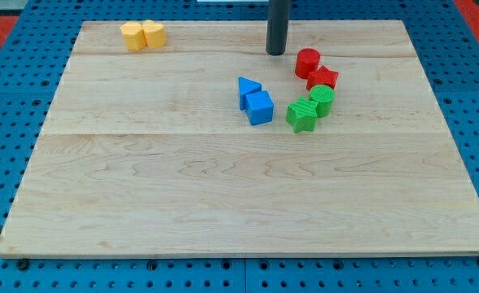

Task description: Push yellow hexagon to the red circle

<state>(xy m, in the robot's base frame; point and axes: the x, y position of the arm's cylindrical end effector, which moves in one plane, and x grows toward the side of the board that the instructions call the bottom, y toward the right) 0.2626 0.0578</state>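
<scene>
Claw lacking, only rod tip point(276, 52) holding nothing, just left of red circle point(308, 62), yellow hexagon point(132, 36) well apart at desk point(223, 195) top left, touching yellow heart point(153, 33).

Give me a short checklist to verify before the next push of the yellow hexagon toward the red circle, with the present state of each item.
1. Tip located: ok. My tip is near the view's top, left of the red circle block.
2. Tip behind yellow hexagon block: not ok; it stands far to its right.
3. Hexagon free to move alone: not ok; the yellow heart-shaped block touches it.
4. Red circle reachable from the left: ok.
5. Blue triangle block off the straight path: ok.
</scene>
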